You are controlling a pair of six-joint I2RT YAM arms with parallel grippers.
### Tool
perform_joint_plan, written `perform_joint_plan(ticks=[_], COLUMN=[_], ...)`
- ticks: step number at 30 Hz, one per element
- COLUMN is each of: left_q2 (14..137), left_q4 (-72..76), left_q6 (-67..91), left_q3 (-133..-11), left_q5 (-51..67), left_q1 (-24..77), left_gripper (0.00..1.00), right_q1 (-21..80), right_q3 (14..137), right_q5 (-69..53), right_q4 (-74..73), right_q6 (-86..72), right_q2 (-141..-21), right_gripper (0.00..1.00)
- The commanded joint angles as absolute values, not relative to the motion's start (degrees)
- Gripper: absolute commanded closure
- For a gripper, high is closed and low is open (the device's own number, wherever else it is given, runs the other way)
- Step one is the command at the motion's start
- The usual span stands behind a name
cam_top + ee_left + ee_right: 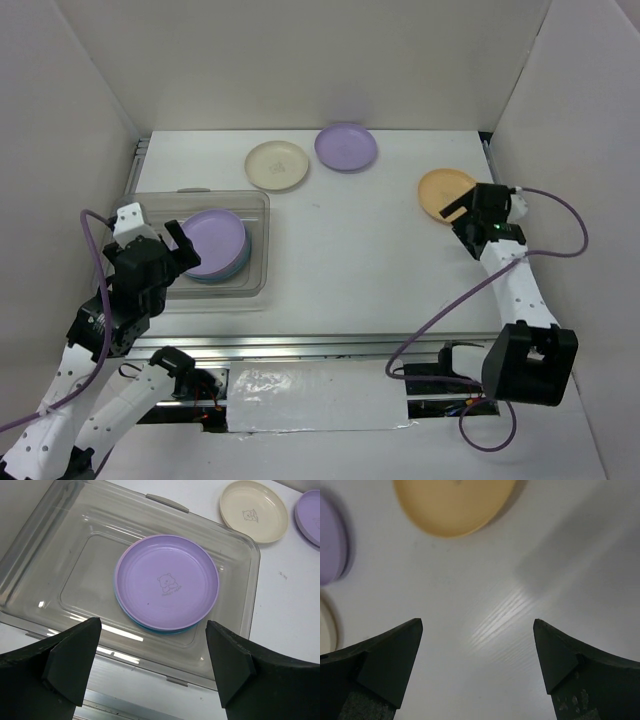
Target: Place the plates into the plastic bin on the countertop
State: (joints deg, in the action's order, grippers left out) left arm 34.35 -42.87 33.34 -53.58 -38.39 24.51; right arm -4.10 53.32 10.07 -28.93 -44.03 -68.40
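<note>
Here, lilac plate (166, 582) stacked on blue plate (161, 629) inside the plastic bin (60, 555), cream plate (277, 165), second lilac plate (346, 146) and orange plate (442, 190) laid on the countertop (360, 260), left gripper (152, 625) and right gripper (478, 625) held wide, empty.

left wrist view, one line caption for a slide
Open left fingers frame a lilac-topped plate stack in the clear bin

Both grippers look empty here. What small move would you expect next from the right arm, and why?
Probably the right gripper should ease forward and down onto the near rim of the orange plate. Its jaws stand open and empty, and the plate lies flat on the countertop just ahead of them, outside the plastic bin.
</note>
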Motion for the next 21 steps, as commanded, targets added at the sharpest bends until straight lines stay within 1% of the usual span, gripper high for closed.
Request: perform_joint_plan(ticks=[1, 3, 6, 9, 11, 12, 15, 18, 19, 21], left_q2=[34.37, 33.93, 33.58, 33.58, 33.49, 33.40, 32.87, 32.87, 32.78, 33.05], left_q4=[-41.75, -41.31, -40.78, -40.25, -40.17, -40.17, -39.73, -39.64, -39.64, -39.38], left_q6=[33.40, 32.96, 32.43, 31.91, 31.73, 31.82, 31.55, 31.55, 31.73, 31.47], left_q3=[-54.49, -54.32, -54.05, -53.97, -53.96, -53.96, -53.79, -53.88, -53.88, -53.79], left_q5=[-37.18, -36.57, -35.60, -34.02, -33.84, -33.66, -33.66, -33.84, -33.84, -33.31], left_q1=[24.35, 24.35, 24.35, 24.35, 24.35, 24.35, 24.35, 24.35, 24.35, 24.35], left_gripper=[0.01, 0.01, 0.01, 0.01, 0.01, 0.01, 0.01, 0.01, 0.01, 0.01], right_q1=[-11.06, -14.66, -17.21, -17.93, -18.19, -18.19, -18.19, -18.11, -17.93, -18.19], right_q3=[50.90, 50.36, 50.53, 54.83, 58.61, 58.62, 62.92, 65.03, 65.56, 65.83], right_q5=[9.40, 9.58, 7.04, 5.02, 2.30, 1.94, 1.93, 1.41, 3.93, 3.70], right_q4=[-29.71, -28.84, -24.89, -24.35, -22.69, -22.76, -22.33, -21.27, -21.70, -20.84], right_q6=[-43.24, -44.03, -44.56, -45.00, -44.83, -44.74, -45.44, -44.39, -44.47, -44.21], right_q2=[-65.31, -65.21, -67.14, -73.90, -81.35, -81.39, -89.27, -93.49, -94.21, -95.79], right_gripper=[0.00, 0.00, 0.00, 0.00, 0.00, 0.00, 0.01, 0.02, 0.02, 0.02])
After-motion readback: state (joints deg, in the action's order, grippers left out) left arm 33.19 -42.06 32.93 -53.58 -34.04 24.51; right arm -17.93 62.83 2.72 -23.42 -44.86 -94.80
